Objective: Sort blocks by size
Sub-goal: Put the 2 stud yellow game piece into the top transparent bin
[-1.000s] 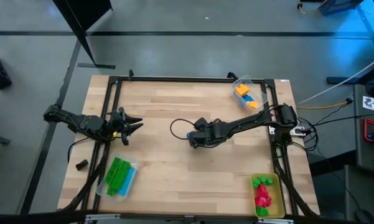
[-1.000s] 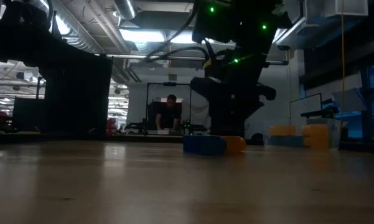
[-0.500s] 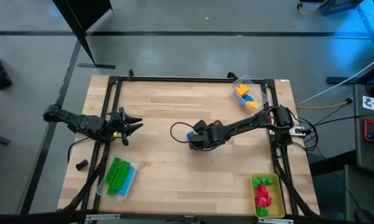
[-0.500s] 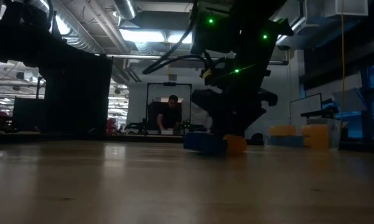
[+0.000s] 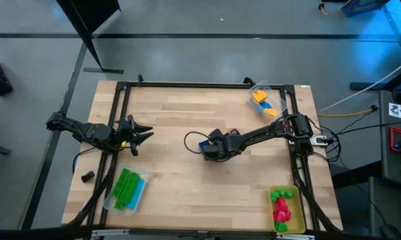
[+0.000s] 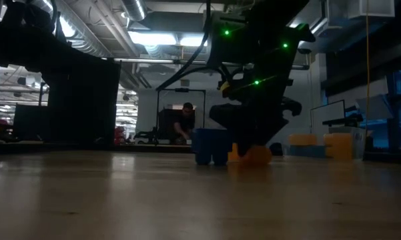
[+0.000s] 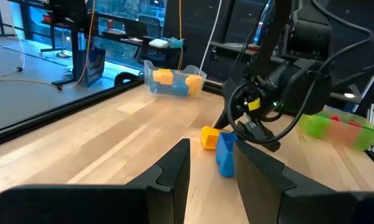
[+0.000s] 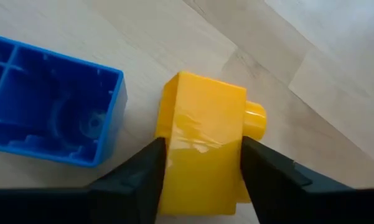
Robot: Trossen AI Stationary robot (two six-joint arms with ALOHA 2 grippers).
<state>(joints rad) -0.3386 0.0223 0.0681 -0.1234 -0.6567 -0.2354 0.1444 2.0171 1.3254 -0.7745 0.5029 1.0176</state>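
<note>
Since a moment ago, the blue block (image 6: 210, 145) has tipped up on its side near the middle of the table (image 5: 167, 120), and the right gripper (image 8: 199, 177) has come lower. Its fingers (image 8: 140, 171) sit narrow on both sides of the yellow block (image 8: 202, 152), just beside the blue one. The left gripper (image 5: 141, 137) waits near the left edge, partly open and holding nothing. More blocks lie in trays at the corners.
</note>
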